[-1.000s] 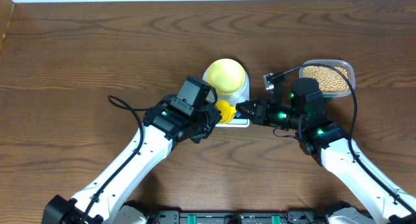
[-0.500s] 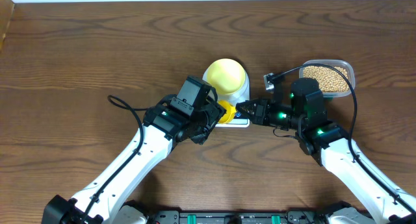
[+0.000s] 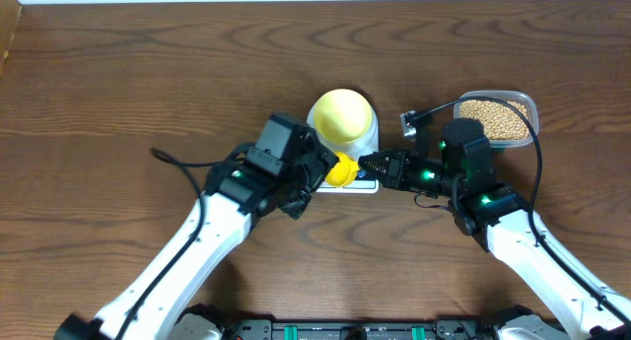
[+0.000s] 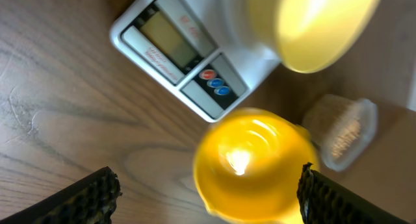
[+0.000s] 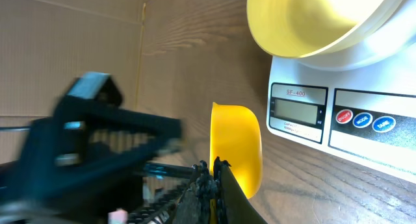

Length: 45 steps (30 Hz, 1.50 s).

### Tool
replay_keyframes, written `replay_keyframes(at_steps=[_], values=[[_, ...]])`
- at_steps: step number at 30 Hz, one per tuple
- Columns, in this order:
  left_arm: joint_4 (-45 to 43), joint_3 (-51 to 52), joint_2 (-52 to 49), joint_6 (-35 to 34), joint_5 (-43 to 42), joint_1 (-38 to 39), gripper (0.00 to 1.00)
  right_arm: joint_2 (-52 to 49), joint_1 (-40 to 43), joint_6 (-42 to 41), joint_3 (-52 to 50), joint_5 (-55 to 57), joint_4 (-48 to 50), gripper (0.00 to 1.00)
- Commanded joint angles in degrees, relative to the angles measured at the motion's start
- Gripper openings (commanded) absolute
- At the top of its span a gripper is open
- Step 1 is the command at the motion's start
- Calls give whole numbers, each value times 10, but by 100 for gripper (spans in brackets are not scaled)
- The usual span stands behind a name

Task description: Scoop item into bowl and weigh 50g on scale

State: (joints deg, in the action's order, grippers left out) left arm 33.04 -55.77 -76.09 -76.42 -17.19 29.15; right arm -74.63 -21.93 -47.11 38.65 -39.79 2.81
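Observation:
The pale yellow-green bowl (image 3: pixel 341 115) (image 4: pixel 318 23) (image 5: pixel 312 19) stands on the white scale (image 3: pixel 367 143) (image 4: pixel 175 49) (image 5: pixel 344 113). The tan beans (image 3: pixel 493 116) fill a clear tub (image 3: pixel 527 108) (image 4: pixel 341 130) at the right. In front of the scale's display a yellow scoop (image 3: pixel 342 170) (image 4: pixel 253 159) (image 5: pixel 235 146) hangs, empty. My right gripper (image 3: pixel 367 166) (image 5: pixel 211 169) is shut on its handle. My left gripper (image 3: pixel 317 174) (image 4: pixel 208 204) is open, its fingers wide on either side of the scoop's cup without touching it.
Both arms meet just in front of the scale, with the left arm's body (image 3: pixel 266 172) close to the scale's left corner. Black cables loop at the left (image 3: pixel 182 161) and over the tub (image 3: pixel 537 143).
My left gripper has opened off the yellow scoop. The right gripper holds the scoop in the same place.

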Motion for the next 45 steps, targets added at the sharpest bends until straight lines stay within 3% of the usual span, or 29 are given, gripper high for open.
replay_keyframes(at_steps=[1, 9, 25, 30, 37, 45], values=[[0, 2, 58, 47, 1, -14, 91, -1, 7, 9, 10, 7, 0, 1], [1, 2, 132, 192, 12, -34, 90, -1, 23, 27, 10, 6, -11, 1], [0, 3, 137, 444, 15, -35, 91, 0, 22, 62, 18, -41, -24, 1], [1, 3, 137, 487, 17, -35, 91, 0, 22, 76, 31, -61, -24, 1], [3, 3, 137, 488, 16, -35, 91, 1, 20, 91, 62, -63, -41, 1], [3, 3, 137, 488, 17, -35, 91, 1, 20, 152, 123, -15, -151, 1]])
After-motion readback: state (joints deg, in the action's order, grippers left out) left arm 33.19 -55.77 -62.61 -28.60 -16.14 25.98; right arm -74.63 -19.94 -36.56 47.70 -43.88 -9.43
